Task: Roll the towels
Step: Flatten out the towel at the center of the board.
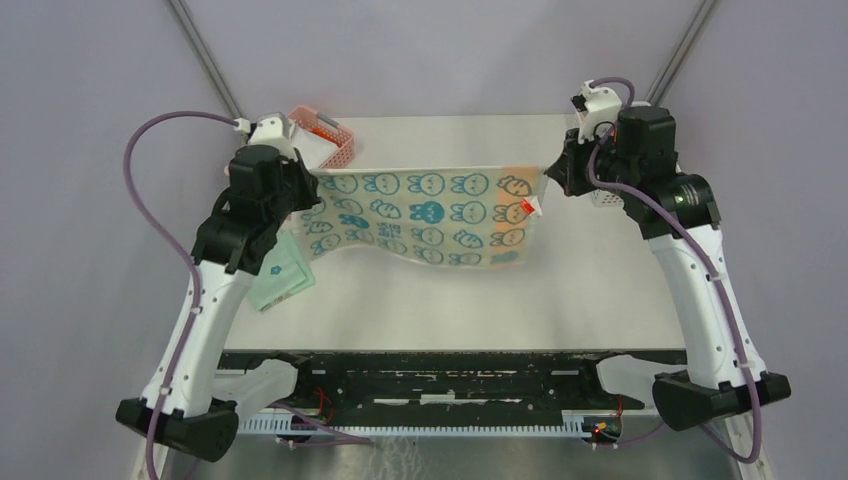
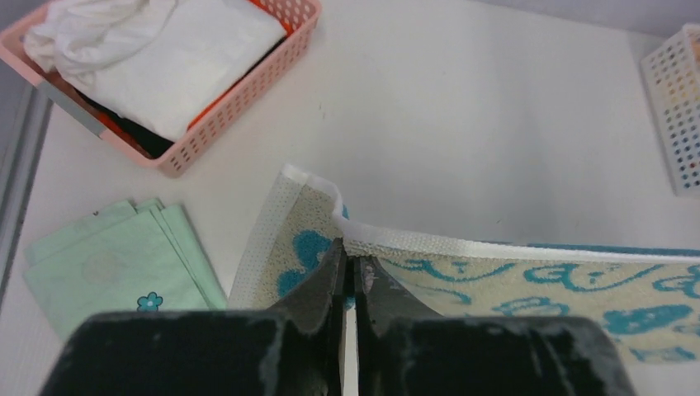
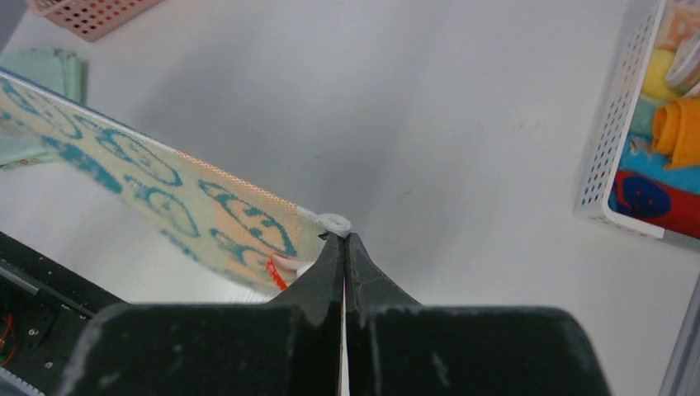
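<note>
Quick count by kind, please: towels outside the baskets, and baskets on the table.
Towels outside baskets: 2 (teal-print towel, mint green towel)
Baskets: 2 (pink basket, white basket)
Total: 4

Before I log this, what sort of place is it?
Likely a robotics lab bench: a white table between plain grey walls, a printed towel held stretched above it, a pink basket and a white basket of cloths.
</note>
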